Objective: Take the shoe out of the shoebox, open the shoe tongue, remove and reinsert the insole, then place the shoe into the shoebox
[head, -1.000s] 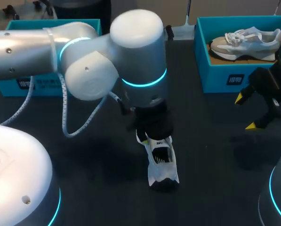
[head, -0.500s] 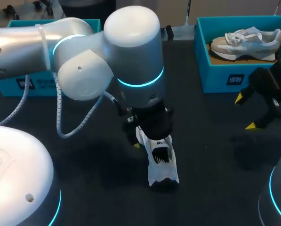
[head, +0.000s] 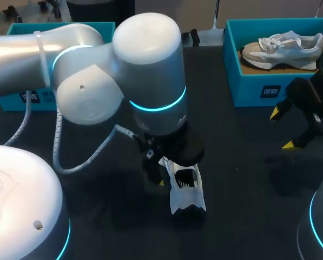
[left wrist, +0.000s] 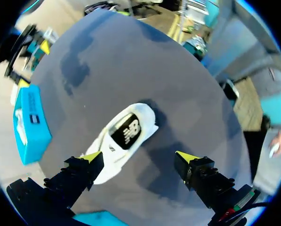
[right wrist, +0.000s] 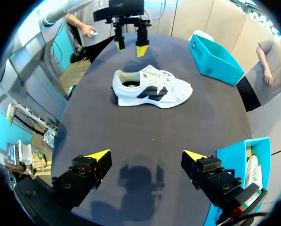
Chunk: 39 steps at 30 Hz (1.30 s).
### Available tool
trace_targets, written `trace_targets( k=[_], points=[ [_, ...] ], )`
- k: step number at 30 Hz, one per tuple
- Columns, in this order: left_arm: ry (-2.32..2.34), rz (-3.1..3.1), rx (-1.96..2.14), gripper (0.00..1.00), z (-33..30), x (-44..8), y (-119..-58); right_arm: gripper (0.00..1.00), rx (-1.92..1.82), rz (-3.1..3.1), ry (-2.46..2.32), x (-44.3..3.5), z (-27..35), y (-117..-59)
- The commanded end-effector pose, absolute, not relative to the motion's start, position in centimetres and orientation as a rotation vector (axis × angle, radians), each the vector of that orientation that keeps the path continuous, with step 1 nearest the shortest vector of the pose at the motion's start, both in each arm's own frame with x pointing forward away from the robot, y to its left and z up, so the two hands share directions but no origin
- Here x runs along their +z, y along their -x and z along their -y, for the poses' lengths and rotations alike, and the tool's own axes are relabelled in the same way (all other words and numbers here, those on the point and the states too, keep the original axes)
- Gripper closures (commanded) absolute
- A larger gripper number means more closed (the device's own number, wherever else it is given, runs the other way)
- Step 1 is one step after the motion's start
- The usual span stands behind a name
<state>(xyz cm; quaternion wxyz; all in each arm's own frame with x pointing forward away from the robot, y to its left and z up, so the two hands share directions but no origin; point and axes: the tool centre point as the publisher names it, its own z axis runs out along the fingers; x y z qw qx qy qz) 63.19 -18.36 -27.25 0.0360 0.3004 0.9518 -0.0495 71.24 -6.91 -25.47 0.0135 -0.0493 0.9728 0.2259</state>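
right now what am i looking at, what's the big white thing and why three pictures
Two robot arms work at a dark table. One picture looks down from above and behind them; the two round ones come from a camera on each wrist. The big white thing is the left arm; the left gripper hangs open over a white shoe standing on the table. The right gripper is open too, holding nothing. A teal shoebox at the back holds a second shoe.

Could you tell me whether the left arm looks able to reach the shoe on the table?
Probably yes: the left gripper hangs open close beside the shoe, with nothing between them; the right gripper stands well off.
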Motion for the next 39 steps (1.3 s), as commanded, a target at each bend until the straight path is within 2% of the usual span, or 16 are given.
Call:
trace_targets(
  k=[1,4,14,24,39],
  points=[
    [-0.116,-3.078,-0.192,0.0,17.2,-26.8,-61.7,0.0,0.7,-3.031,0.153,-25.5,6.9,-71.2],
    [0.048,-3.077,-0.138,0.0,17.5,-26.7,-61.4,0.0,0.7,-3.031,0.153,-25.5,6.9,-71.2],
    [0.048,-3.077,-0.138,0.0,17.5,-26.7,-61.4,0.0,0.7,-3.031,0.153,-25.5,6.9,-71.2],
    [-0.022,-3.097,-0.361,0.0,23.7,-31.5,-56.4,0.0,0.7,-3.031,0.153,-25.5,6.9,-71.2],
    [0.306,-3.006,-0.406,0.0,24.6,-31.0,-57.7,0.0,0.7,-3.031,0.153,-25.5,6.9,-71.2]
  ],
)
